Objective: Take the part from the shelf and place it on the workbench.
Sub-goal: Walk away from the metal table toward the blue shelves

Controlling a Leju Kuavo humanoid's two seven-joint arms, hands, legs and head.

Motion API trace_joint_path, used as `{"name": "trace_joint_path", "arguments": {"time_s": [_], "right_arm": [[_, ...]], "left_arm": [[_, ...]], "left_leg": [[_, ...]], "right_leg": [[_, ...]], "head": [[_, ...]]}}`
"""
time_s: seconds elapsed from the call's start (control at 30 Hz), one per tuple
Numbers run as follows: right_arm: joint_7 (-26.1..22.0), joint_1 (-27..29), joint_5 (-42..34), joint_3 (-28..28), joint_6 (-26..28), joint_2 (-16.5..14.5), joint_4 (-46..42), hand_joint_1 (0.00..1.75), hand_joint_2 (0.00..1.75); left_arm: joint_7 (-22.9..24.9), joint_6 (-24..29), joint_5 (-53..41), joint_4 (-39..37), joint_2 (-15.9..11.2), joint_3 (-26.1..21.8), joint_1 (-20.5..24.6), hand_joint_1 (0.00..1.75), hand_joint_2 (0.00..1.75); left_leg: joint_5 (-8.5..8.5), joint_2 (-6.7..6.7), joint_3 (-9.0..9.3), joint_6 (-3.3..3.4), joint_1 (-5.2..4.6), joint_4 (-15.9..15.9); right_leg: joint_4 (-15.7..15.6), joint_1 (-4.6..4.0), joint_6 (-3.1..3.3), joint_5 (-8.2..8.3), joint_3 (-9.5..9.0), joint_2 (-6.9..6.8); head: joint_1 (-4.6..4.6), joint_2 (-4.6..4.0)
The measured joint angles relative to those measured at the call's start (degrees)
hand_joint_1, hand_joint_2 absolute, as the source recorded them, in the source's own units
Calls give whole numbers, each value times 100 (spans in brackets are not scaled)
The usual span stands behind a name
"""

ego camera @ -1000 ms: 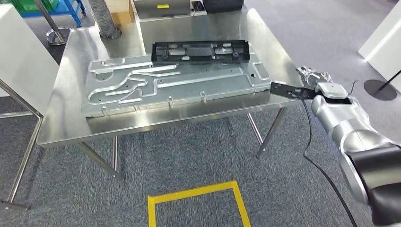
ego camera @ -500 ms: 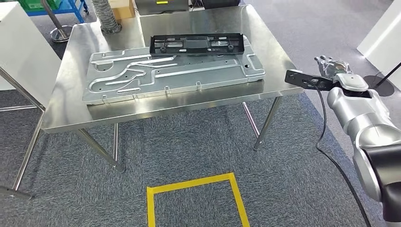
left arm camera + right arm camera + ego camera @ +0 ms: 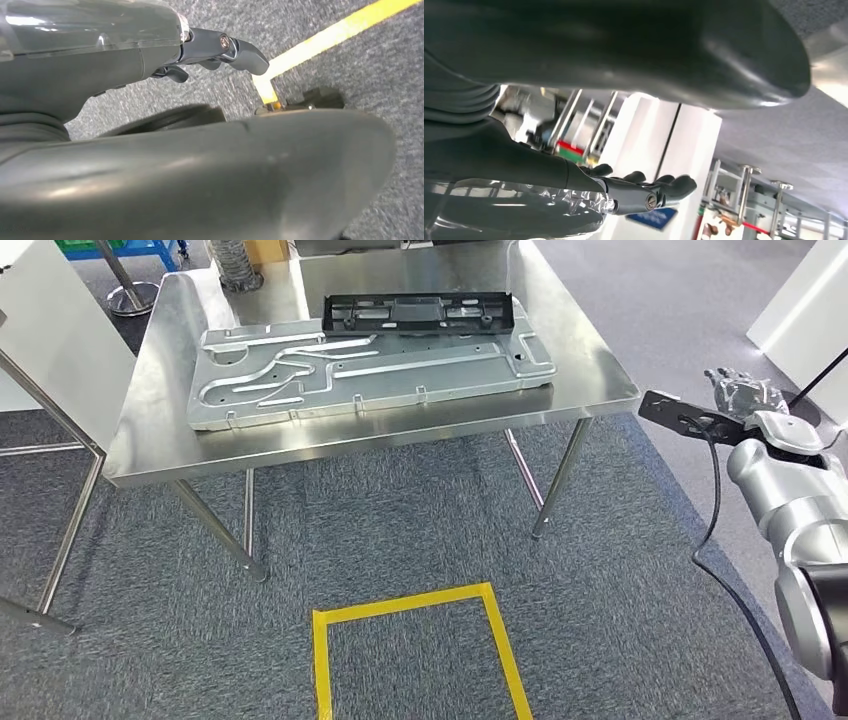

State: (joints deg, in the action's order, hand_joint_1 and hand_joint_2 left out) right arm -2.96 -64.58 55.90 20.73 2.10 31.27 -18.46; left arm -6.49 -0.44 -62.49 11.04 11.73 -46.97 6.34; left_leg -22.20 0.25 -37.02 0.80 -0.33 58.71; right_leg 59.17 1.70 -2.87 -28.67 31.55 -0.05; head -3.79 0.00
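The black plastic part lies flat on the far side of the steel tabletop, its long axis running left to right, resting on the far part of a large grey stamped metal panel that lies parallel to it. The right hand hangs off the table's right corner, fingers spread, holding nothing. The left hand hangs over carpet with yellow floor tape, fingers loose and empty.
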Motion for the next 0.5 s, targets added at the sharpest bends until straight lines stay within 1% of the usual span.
{"name": "trace_joint_path", "arguments": {"time_s": [0.03, 0.07, 0.1, 0.13, 0.17, 0.2, 0.23, 0.27, 0.3, 0.33, 0.37, 0.4, 0.43, 0.47, 0.5], "right_arm": [[-49, 130, -118, -81, 85, 51, -1, 0, 0], [-109, 284, -260, -182, 190, 99, -1, 0, 0], [-171, 454, -417, -293, 300, 141, -2, 0, 0], [-232, 644, -593, -417, 410, 182, -3, 0, 0], [-302, 868, -794, -563, 520, 225, -7, 0, 0], [-367, 1135, -1016, -726, 609, 270, -11, 0, 0], [-430, 1437, -1260, -910, 677, 314, -14, 0, 0], [-501, 1776, -1512, -1118, 732, 344, -17, 0, 0], [-572, 2124, -1764, -1346, 769, 361, -16, 0, 0], [-623, 2467, -1998, -1583, 774, 359, -14, 0, 0], [-657, 2795, -2213, -1823, 759, 341, -8, 0, 0], [-668, 3098, -2406, -2058, 727, 302, 1, 0, 0], [-644, 3383, -2577, -2286, 679, 232, 13, 0, 0], [-610, 3643, -2713, -2493, 645, 134, 28, 0, 0], [-570, 3895, -2826, -2685, 625, 6, 46, 0, 0]], "left_arm": [[-1, 10, 7, 0, 1, -1, -7, 0, 0], [-3, 21, 21, 0, 2, -2, -16, 0, 0], [-3, 35, 37, 0, 2, -4, -24, 0, 0], [-3, 49, 52, -1, 2, -7, -33, 0, 0], [-3, 62, 72, -1, 3, -10, -37, 0, 0], [-1, 72, 86, -2, 3, -11, -40, 0, 0], [2, 77, 99, -2, 3, -13, -44, 0, 0], [3, 81, 112, -2, 3, -16, -51, 0, 0], [4, 83, 118, -2, 3, -19, -59, 0, 0], [6, 86, 121, -1, 2, -22, -67, 0, 0], [11, 90, 122, -1, 2, -25, -73, 0, 0], [18, 94, 121, 0, -1, -26, -72, 0, 0], [29, 96, 115, 0, -5, -26, -67, 0, 0], [43, 97, 105, 0, -8, -26, -62, 0, 0], [60, 96, 90, 0, -11, -26, -58, 0, 0]], "left_leg": [[28, -11, -18, -32, -2, 13], [43, -22, -34, -64, 4, 25], [-6, -30, -63, -95, 14, 63], [-151, -34, -114, -123, 23, 186], [-387, -35, -197, -147, 35, 423], [-679, -33, -302, -169, 43, 769], [-934, -31, -399, -185, 47, 1149], [-1088, -30, -451, -193, 49, 1466], [-1118, -30, -420, -189, 48, 1629], [-1026, -31, -278, -172, 42, 1569], [-882, -36, -37, -138, 29, 1312], [-778, -50, 274, -86, 11, 897], [-743, -62, 587, -39, -6, 442], [-754, -72, 807, -5, -20, 99], [-795, -78, 938, 21, -29, -128]], "right_leg": [[1, -17, 61, 21, 22, 4], [-10, -11, 111, 45, 45, -9], [-11, -11, 163, 85, 75, -22], [-22, -4, 209, 132, 113, -36], [-31, -1, 244, 182, 163, -50], [-30, -9, 261, 228, 223, -66], [-29, -19, 268, 274, 284, -82], [-27, -32, 267, 317, 344, -102], [-24, -44, 266, 357, 401, -122], [-22, -56, 262, 396, 453, -138], [-21, -66, 258, 434, 500, -149], [-21, -69, 252, 472, 536, -158], [-25, -74, 238, 512, 561, -161], [-42, -73, 217, 553, 567, -161], [-67, -66, 190, 597, 562, -159]], "head": [[-1, 0], [1, 0], [1, 0], [1, 0], [1, 0], [1, 0], [1, 0], [1, 0], [1, 0], [1, 0], [1, 0], [1, 0], [1, 0], [0, 0], [0, 0]]}}
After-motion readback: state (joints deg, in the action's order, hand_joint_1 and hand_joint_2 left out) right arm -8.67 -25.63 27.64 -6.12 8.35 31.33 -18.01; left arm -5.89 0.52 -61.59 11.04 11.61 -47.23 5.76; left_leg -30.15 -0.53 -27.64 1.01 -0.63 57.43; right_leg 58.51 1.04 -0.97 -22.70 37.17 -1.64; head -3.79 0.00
